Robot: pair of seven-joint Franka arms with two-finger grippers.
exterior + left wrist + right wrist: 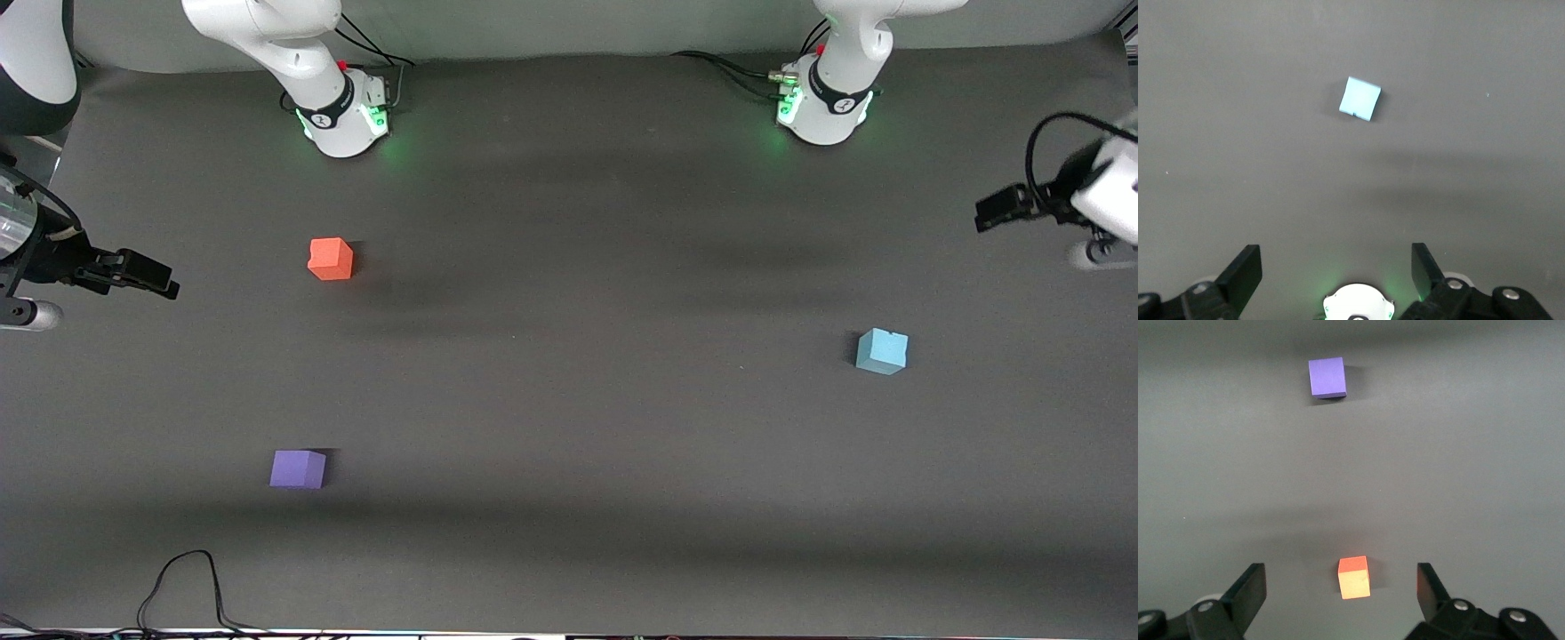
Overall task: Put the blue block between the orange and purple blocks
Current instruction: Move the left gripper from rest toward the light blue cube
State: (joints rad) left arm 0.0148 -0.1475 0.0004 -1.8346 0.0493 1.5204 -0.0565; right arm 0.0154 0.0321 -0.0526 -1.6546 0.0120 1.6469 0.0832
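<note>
Over table ends, both tools [1336, 270] [1341, 590] open, high.

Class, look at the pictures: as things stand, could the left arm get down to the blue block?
Probably yes. The blue block sits alone on bare table toward the left arm's end, and the left gripper hangs open above, with nothing between them.

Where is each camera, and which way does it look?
Front view: high across the table, facing both arm bases; shows all three cubes.
Left wrist view: on the left arm, looking down at the blue block; open left end effector shows.
Right wrist view: on the right arm, over the orange block and purple block; open right end effector shows.
Shared: every cube also appears in front.
</note>
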